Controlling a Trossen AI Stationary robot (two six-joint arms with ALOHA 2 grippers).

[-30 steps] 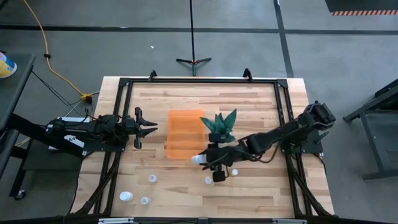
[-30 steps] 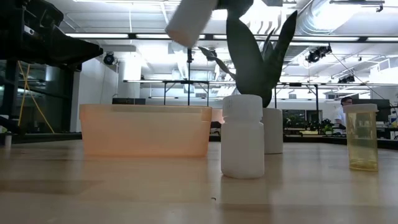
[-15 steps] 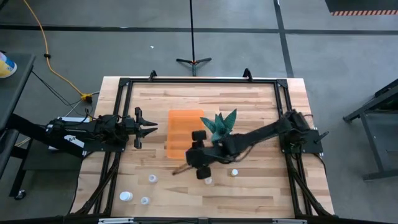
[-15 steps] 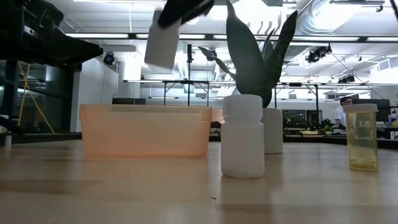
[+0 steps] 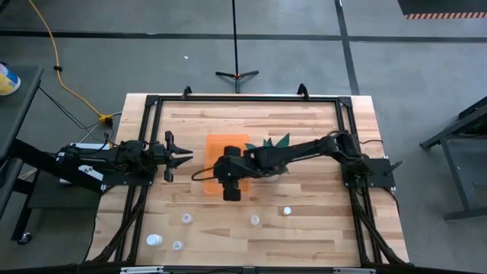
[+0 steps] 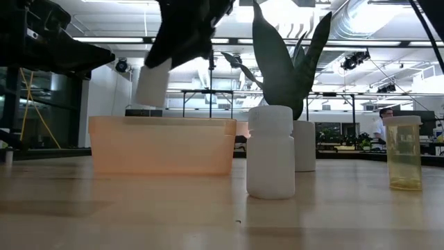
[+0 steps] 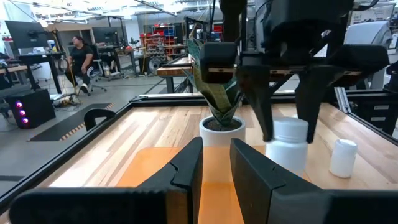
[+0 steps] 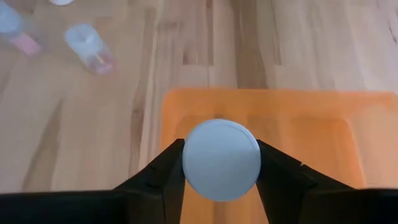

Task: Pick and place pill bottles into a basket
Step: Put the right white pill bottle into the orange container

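My right gripper [image 5: 230, 181] hangs over the orange basket [image 5: 221, 142], shut on a white pill bottle [image 6: 152, 83] that is clear above the basket's rim [image 6: 163, 120]. The right wrist view looks down on the bottle's round cap [image 8: 221, 158], with the basket floor [image 8: 311, 124] below it. My left gripper [image 5: 188, 157] waits level at the basket's left side, empty, its fingers a narrow gap apart [image 7: 216, 155]. Several more bottles stand on the table near the front [image 5: 186, 219] [image 5: 255, 221] [image 5: 286, 211]. My right gripper pinches the bottle between its two fingers, on opposite sides just below the cap [image 7: 291, 130]. The fingers [image 7: 258, 106] come from above and point down. The bottle hangs below them, lifted clear and roughly upright, cap up, over the basket.
A white pot with a teal spiky plant [image 5: 275, 142] stands right of the basket, partly under my right arm. A white bottle [image 6: 270, 153] and a yellowish translucent one [image 6: 402, 153] stand close to the low camera. Three bottles [image 5: 154, 240] [image 5: 176, 245] stand at the front left.
My right gripper has carried the bottle toward the table's left and far side, from the bare wood in front of the plant to above the basket, and lower. The bottle has turned from slanted to nearly upright.
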